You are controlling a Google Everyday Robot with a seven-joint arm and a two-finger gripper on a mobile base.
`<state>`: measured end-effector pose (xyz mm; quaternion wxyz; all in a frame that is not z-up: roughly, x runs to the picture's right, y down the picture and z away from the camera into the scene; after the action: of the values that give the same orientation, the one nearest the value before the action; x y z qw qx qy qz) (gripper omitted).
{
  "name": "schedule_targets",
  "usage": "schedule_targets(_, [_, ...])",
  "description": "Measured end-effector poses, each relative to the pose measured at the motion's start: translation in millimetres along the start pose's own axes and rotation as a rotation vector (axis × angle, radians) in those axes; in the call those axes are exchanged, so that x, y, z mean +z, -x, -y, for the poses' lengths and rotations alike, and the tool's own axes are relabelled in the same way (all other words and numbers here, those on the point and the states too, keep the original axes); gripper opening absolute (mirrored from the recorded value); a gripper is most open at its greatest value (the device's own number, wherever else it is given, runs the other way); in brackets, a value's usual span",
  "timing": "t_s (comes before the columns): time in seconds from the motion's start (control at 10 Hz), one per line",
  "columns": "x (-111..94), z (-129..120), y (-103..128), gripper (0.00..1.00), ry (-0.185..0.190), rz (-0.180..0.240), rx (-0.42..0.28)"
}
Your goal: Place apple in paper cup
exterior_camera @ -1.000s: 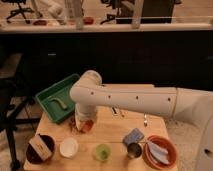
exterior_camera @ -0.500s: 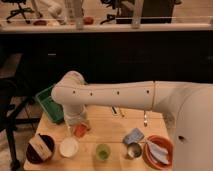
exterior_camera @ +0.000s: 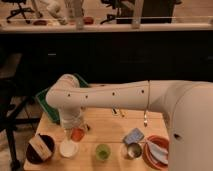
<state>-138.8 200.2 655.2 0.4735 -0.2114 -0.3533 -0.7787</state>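
The gripper, closed on the apple, hangs low over the table, with the paper cup just beside it at about seven o'clock, so the carry must shift that way.

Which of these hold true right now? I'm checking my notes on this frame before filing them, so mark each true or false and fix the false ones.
1. The apple already lies inside the paper cup. False: it is just above and beside the cup's rim, at the gripper.
2. The gripper is shut on the apple. True.
3. The green cup stands between the paper cup and the metal cup. True.
4. The green bin sits at the table's front right corner. False: it is at the back left, partly behind the arm.
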Motion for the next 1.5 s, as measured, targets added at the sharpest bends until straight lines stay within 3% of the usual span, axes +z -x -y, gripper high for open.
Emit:
schedule_targets(0.3, [2.1, 11.3, -2.1, 0.0, -0.074, 0.01, 0.052])
schedule_targets(0.4, [1.6, 13.6, -3.1, 0.0, -0.108, 0.016, 0.071])
schedule_targets(0.6, [0.5, 14.4, -3.2, 0.0, -0.215, 0.043, 0.116])
schedule_targets(0.7, [0.4, 16.9, -2.8, 0.0, -0.233, 0.054, 0.122])
schedule_targets(0.9, [1.1, 20.1, -0.4, 0.0, -0.259, 0.08, 0.143])
schedule_targets(1.5, [11.8, 35.0, 9.4, 0.0, -0.265, 0.148, 0.148])
